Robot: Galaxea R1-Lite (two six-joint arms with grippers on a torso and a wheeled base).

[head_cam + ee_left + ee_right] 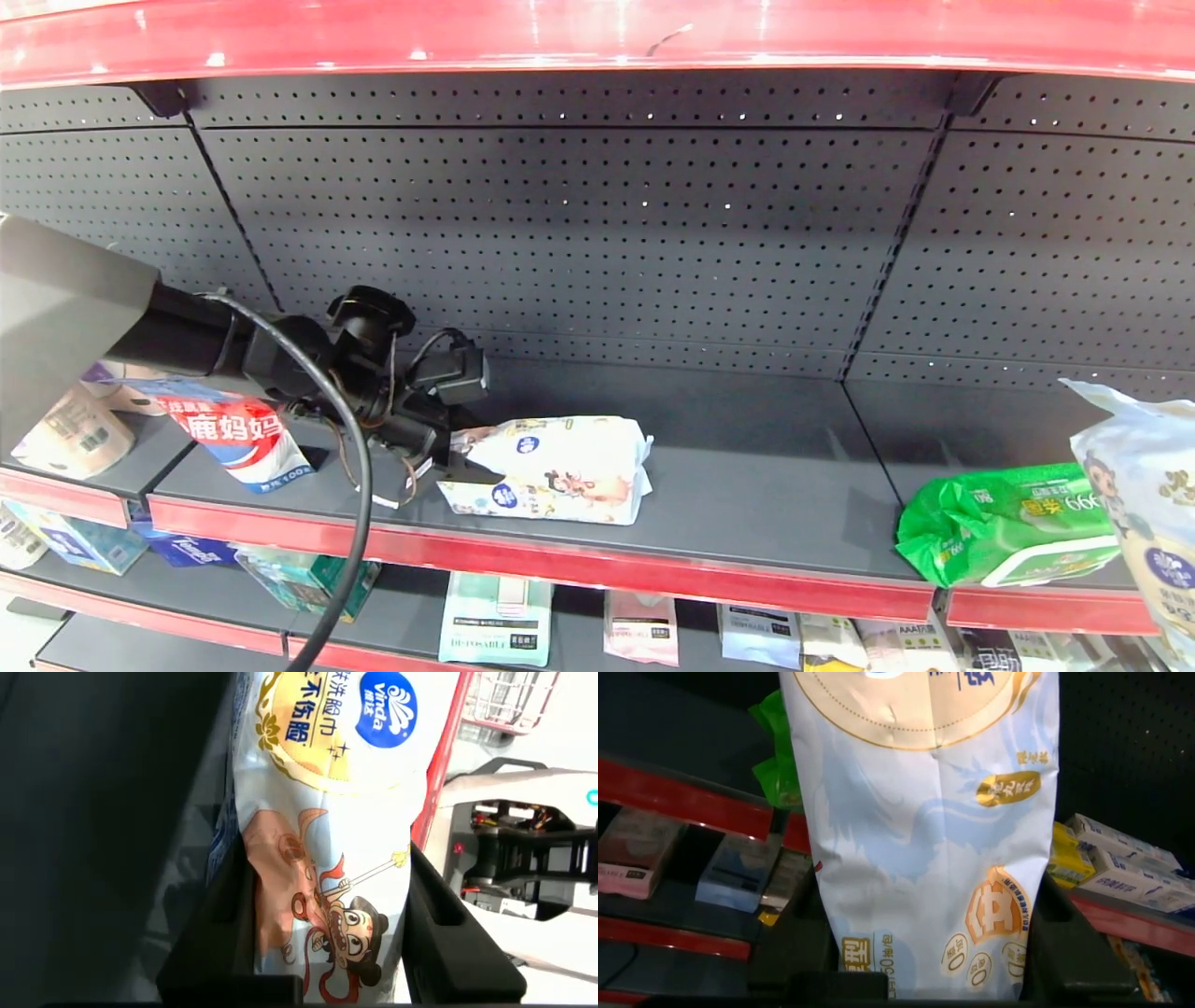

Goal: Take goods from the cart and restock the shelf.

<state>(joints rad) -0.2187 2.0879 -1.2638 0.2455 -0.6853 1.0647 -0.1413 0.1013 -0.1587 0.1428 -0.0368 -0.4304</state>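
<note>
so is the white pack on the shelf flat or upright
Flat: the white pack lies lengthwise on the shelf, left end effector gripping one end.

White cartoon-printed soft plastic pack (551, 467) lying flat, lengthwise, near the front edge of the dark grey metal shelf (747, 448); white-and-blue soft pack (1144, 504) upright at far right.

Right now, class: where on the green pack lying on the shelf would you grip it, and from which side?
Grip the green pack across its middle, coming from the open front of the shelf. It lies flat, lengthwise along the front edge, with the pegboard behind, so that is probably the freest approach.
</note>
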